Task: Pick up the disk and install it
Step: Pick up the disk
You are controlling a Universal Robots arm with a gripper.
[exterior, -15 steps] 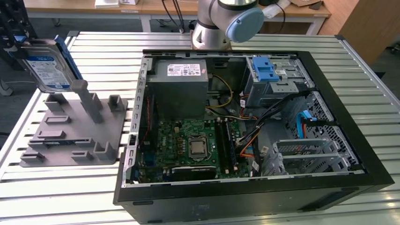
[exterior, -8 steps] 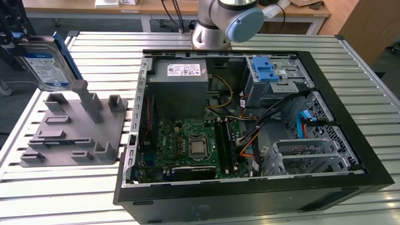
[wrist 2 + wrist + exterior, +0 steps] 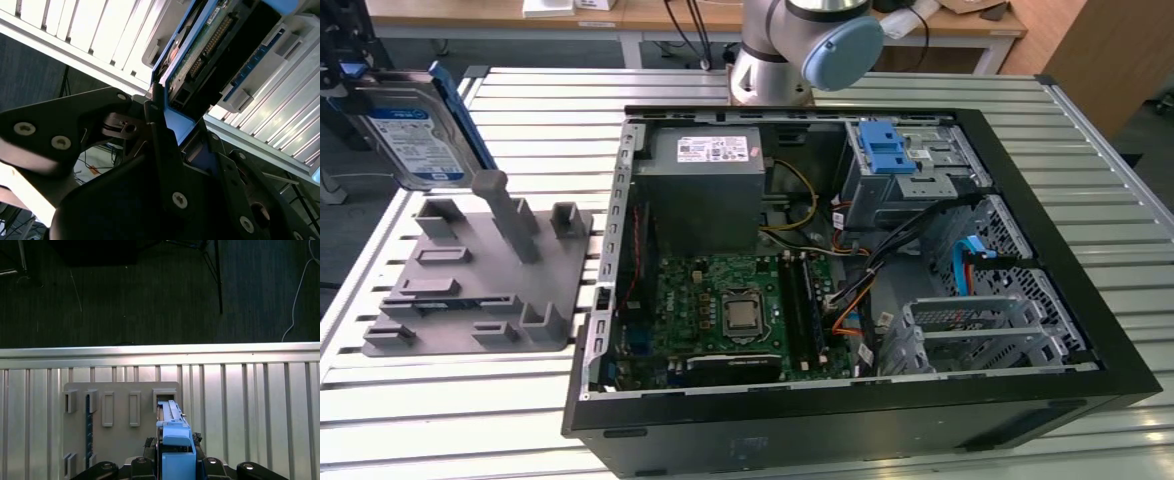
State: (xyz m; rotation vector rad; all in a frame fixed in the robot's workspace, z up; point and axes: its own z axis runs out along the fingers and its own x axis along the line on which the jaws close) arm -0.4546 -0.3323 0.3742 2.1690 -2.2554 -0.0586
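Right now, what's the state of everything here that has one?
disk: held upright in the air, above the holder, not installed.
gripper: shut on the disk's blue frame.
grey holder: flat on the table, beside the case.
computer case: lying on its side, open, insides exposed.

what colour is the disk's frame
Blue; the frame of the disk shows best in the first wrist view.

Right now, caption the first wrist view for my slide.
Gripper holds the disk over the grey slotted fixture plate.
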